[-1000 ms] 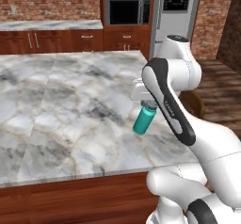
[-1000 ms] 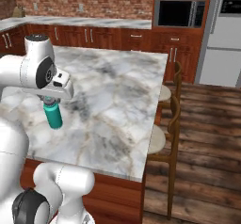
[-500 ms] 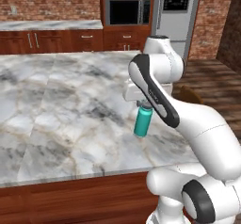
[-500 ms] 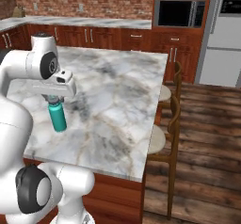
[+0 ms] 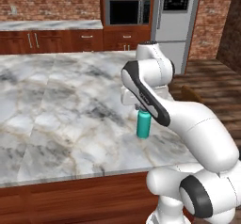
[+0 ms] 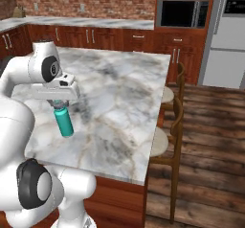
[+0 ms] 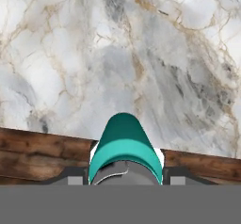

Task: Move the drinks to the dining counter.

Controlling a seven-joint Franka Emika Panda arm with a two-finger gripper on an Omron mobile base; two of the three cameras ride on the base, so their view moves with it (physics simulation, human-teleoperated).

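My gripper (image 5: 140,108) (image 6: 59,104) is shut on the grey cap of the teal bottle (image 5: 143,125) (image 6: 63,122). The bottle hangs slightly tilted, with its base low over the dining counter (image 5: 56,105) (image 6: 124,102), near the counter's front corner. I cannot tell whether the base touches the marble. In the hand view the teal bottle (image 7: 124,145) runs away from my gripper (image 7: 125,175) toward the veined marble dining counter (image 7: 155,53), and the wooden floor shows past the counter's edge behind it. The mustard-yellow bottle and the tan paper cup are out of view.
Two wooden chairs (image 6: 173,126) stand along the island's right side. Behind it are a narrower worktop (image 5: 47,25) on red-brown cabinets, a built-in microwave (image 5: 127,12) and a steel fridge (image 5: 176,16). The island's front edge (image 5: 70,176) is close to the base.
The bottle has sunk a little toward the marble and drifted slightly further over the counter. The arm's upper links have swung forward over it. The grip is unchanged.
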